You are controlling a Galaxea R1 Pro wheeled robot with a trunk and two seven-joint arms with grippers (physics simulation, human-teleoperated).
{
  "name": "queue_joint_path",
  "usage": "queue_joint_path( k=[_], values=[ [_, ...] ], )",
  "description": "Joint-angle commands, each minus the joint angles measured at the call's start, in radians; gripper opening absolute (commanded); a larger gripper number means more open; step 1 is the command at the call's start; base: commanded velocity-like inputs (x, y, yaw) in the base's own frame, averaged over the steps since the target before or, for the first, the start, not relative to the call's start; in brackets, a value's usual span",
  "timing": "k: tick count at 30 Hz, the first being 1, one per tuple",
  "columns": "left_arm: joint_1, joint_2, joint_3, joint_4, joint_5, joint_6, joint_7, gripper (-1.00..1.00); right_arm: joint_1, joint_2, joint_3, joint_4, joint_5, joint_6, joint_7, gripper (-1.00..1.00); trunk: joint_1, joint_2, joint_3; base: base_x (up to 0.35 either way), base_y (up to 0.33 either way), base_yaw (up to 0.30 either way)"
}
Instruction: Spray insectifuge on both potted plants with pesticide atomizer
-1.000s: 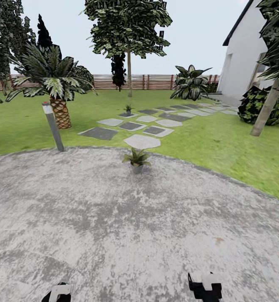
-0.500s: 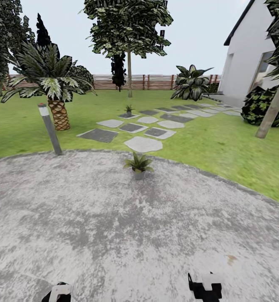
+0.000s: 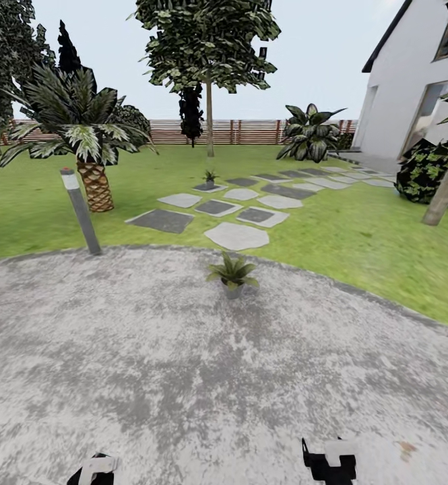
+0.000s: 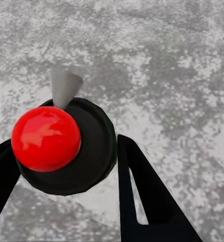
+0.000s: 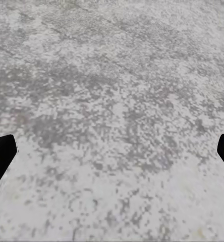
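Atomizer (image 4: 61,146) (body hidden) fills left hand (image 4: 66,171).

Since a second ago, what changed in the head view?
The whole view shifted, so the camera moved, not the things: the near green-leafed plant in its low grey pot sits lower and further right in the frame. Unchanged: the left claw holds the black atomizer with the red knob, and the right claw is open.

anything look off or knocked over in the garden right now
Nothing looks spilled or damaged. The near potted plant in its low grey pot stands upright on the grey paved patio; the far one sits upright on a dark stepping stone. The grey bollard lamp at the patio's edge appears to lean, which may just be lens distortion.
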Motion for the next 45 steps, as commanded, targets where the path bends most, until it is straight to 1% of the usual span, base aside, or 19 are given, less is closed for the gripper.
queue_joint_path(
  k=[1, 13, 34, 45],
  values=[
    [-0.001, 0.0, 0.009, 0.001, -0.01, -0.003, -0.003, -1.0, -0.001, 0.0, -0.004, 0.001, 0.011, -0.002, -0.005, 1.0, 0.0, 0.0, -0.001, 0.303, 0.208, 0.0],
    [-0.001, 0.0, 0.009, 0.001, -0.01, -0.003, -0.003, -1.0, -0.001, 0.0, -0.004, 0.001, 0.011, -0.002, -0.007, 1.0, 0.0, 0.0, 0.001, 0.303, 0.21, -0.026],
    [-0.001, 0.0, 0.009, 0.001, -0.01, -0.003, -0.003, -1.0, -0.001, 0.0, -0.004, 0.001, 0.011, -0.002, -0.006, 1.0, 0.0, 0.0, 0.019, 0.282, 0.235, -0.206],
    [-0.001, 0.0, 0.009, 0.001, -0.01, -0.003, -0.003, -1.0, -0.001, 0.0, -0.004, 0.001, 0.011, -0.002, -0.005, 1.0, 0.0, 0.0, 0.029, 0.237, 0.261, -0.216]
  ],
)
